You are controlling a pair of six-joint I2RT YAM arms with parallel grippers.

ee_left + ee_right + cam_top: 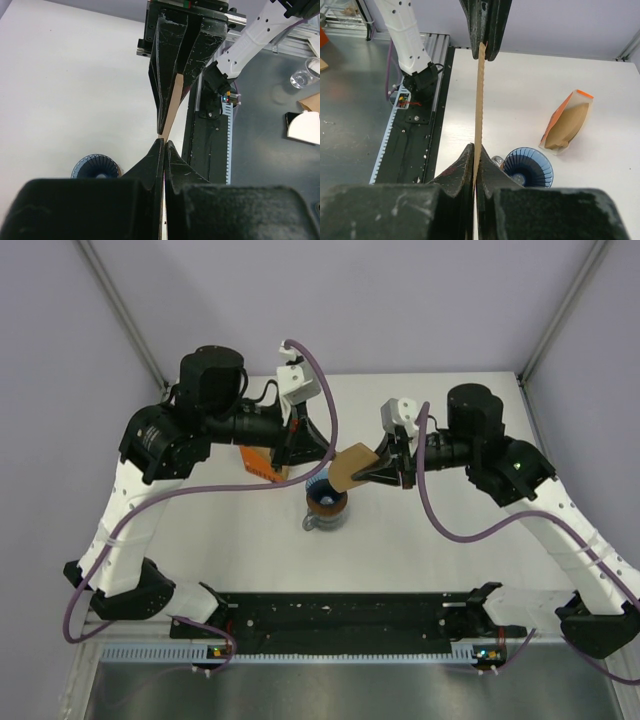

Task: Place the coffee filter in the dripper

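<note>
The coffee filter (350, 468) is a flat tan paper fan, held in the air between both grippers just above and right of the dripper. It shows edge-on in the left wrist view (171, 105) and the right wrist view (479, 100). My left gripper (328, 460) (164, 143) is shut on its left edge. My right gripper (373, 472) (474, 149) is shut on its right edge. The dripper (325, 500) is a blue ribbed cone, upright and with no paper in it (96, 167) (528, 167). It sits on a glass jug (322, 522).
The orange-and-white pack of brown filters (258, 462) (567, 122) lies on the table behind and left of the dripper, under the left arm. A black rail (350, 615) runs along the table's near edge.
</note>
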